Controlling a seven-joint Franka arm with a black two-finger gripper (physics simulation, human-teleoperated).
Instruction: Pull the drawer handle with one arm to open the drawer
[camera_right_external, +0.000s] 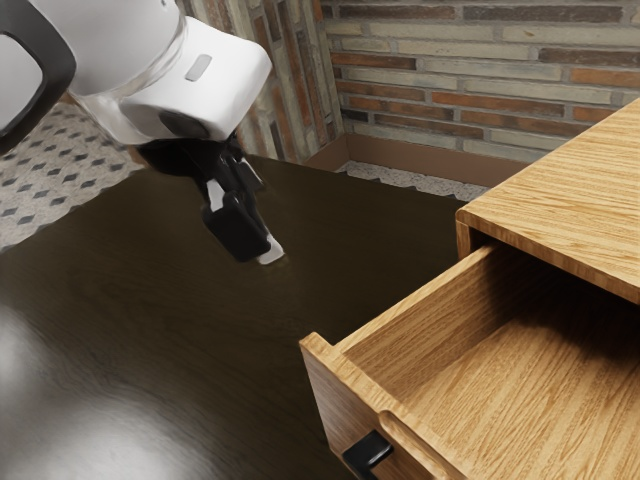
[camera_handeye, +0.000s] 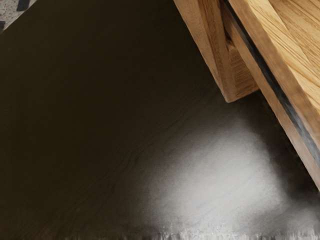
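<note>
Floor (camera_right_external: 60, 160): patterned tiles at the exterior view's far left, beyond the table edge.
Arm (camera_right_external: 150, 70): white segments entering from the exterior view's upper left; wrist bent downward, hand slanting toward the exterior view's right.
Gripper (camera_right_external: 262, 250): black with a pale tip, seen side-on above the tabletop; width of opening cannot be told from this angle; hanging over bare table, well apart from the drawer.
Table (camera_right_external: 150, 330): dark wood-grain top with a soft pale sheen at the lower left of the exterior view; same dark surface under the hand in the wrist view (camera_handeye: 100, 125).
Brick wall (camera_right_external: 480, 70): red and grey courses behind the table.
Drawer (camera_right_external: 335, 395): light oak, pulled well out of the cabinet at the exterior view's lower right; inner walls and floor exposed.
Drawer handle (camera_right_external: 368, 453): small black pull on the front panel, at the lower edge of the exterior view, untouched.
Cabinet (camera_right_external: 570, 200): oak top overhanging the drawer at the exterior view's right; an oak corner with a dark seam in the wrist view (camera_handeye: 235, 75), standing on the table beyond the hand.
</note>
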